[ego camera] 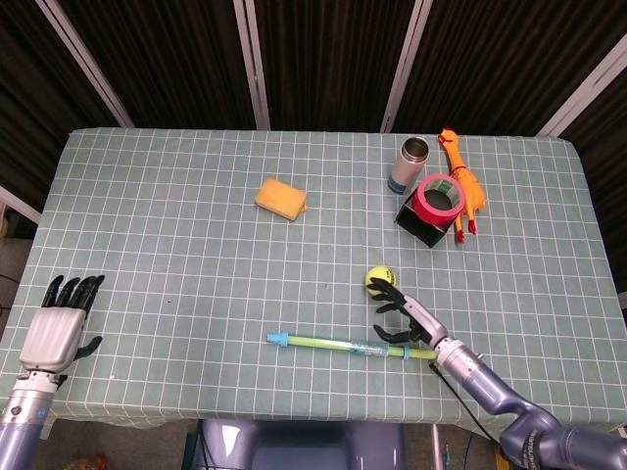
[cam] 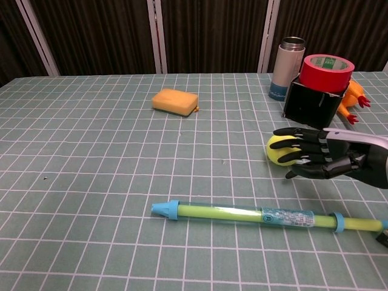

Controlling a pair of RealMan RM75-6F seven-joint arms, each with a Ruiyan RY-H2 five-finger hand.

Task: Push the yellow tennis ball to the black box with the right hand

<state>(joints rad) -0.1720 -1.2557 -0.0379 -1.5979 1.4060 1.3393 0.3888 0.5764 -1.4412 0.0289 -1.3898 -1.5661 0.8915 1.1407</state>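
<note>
The yellow tennis ball (ego camera: 375, 278) (cam: 279, 149) lies on the checked cloth, a short way in front of the black box (ego camera: 423, 224) (cam: 312, 103), which carries a red tape roll (ego camera: 440, 196) (cam: 327, 64) on top. My right hand (ego camera: 406, 312) (cam: 315, 156) lies flat with its fingers spread, fingertips against the near side of the ball, holding nothing. My left hand (ego camera: 61, 319) rests at the table's near left edge, fingers extended and empty; the chest view does not show it.
A long green and blue pen-shaped stick (ego camera: 349, 344) (cam: 260, 215) lies just before my right hand. A steel bottle (ego camera: 409, 164) (cam: 287, 59) and an orange rubber chicken (ego camera: 462, 184) flank the box. A yellow sponge (ego camera: 280, 199) (cam: 175, 101) sits mid-table.
</note>
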